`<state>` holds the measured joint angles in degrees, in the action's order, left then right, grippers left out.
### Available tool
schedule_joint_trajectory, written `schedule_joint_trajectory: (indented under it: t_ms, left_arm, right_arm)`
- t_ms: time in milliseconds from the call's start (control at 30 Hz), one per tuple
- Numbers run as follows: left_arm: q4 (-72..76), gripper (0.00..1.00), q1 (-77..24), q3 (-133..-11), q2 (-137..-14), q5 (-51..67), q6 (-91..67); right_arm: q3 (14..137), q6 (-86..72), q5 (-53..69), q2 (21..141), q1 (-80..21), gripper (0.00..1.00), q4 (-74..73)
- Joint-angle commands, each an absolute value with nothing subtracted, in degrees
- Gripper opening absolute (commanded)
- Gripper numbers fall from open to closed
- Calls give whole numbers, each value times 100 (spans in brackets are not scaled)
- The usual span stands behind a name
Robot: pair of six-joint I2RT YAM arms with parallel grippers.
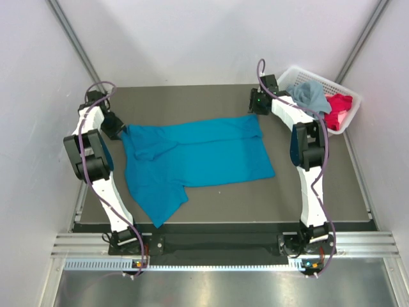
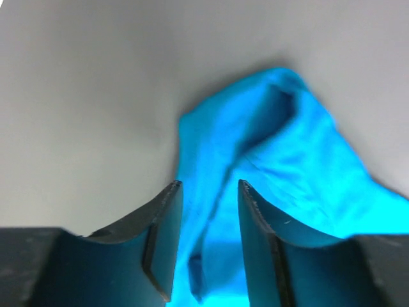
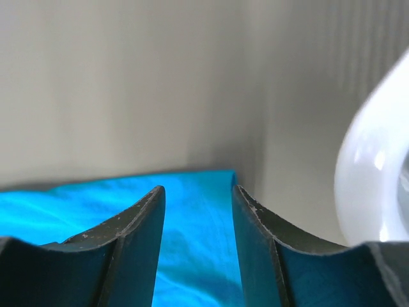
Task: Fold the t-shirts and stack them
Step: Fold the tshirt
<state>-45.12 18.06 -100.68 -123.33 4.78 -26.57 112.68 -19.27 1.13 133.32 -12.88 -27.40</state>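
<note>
- Your left gripper (image 2: 209, 185) has its jaws partly apart, not squeezed shut. You can see the teal-blue t-shirt (image 2: 287, 147) through the gap. You cannot tell if the dark fingers (image 2: 163, 236) touch the cloth.
- Your right gripper (image 3: 197, 188) also has its jaws partly apart, with nothing held. The far right corner of the teal-blue t-shirt shows just under it.
- The fingers are dark and hard, with curved inner sides.
- The teal-blue t-shirt is soft and thin. It lies mostly flat on the dark table (image 1: 243, 201), between your two arms. It is bunched into a wrinkly hump by the left gripper.
- Its long side runs from left to right across the table. Its straight edge is on the right. One pointed flap sticks out toward the near left.
- The grey-blue t-shirt (image 1: 311, 94) and the red-pink t-shirt (image 1: 337, 110) lie crumpled in the white basket (image 1: 339, 86) at the far right corner. The basket is hard plastic with little holes, and the grey-blue one hangs over its left rim.
</note>
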Motion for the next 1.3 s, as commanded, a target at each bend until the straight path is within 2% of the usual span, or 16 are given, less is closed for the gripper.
schedule_joint_trajectory:
  t_ms: [0, 200, 333, 500, 867, 1133, 1267]
  left_arm:
    - [-4325, 44, 1732, -10064, -11646, 747, -2760]
    - [-4123, 43, 1679, -9993, -11584, 1290, -2768]
    - [-3876, 49, 1591, -9870, -11611, 1696, -2690]
    - [-3621, 51, 1468, -9738, -11724, 2021, -2611]
    - [-3612, 47, 1406, -10124, -12111, 1600, -2444]
    - [-3805, 46, 1424, -10547, -12305, 1292, -2443]
    - [-3850, 46, 1459, -10538, -12340, 1204, -2461]
  right_arm:
    - [11654, -1776, 35, 13491, -1204, 47, -2672]
    - [11655, -1740, -149, 13605, -1204, 47, -2698]
    - [11479, -1644, -246, 13535, -1230, 47, -2681]
    - [11373, -1538, -308, 13544, -1230, 47, -2681]
    - [11145, -1477, -343, 13430, -1230, 46, -2689]
    - [11022, -1371, -448, 13324, -1204, 48, -2725]
    - [11065, -1415, -413, 13351, -1169, 43, -2742]
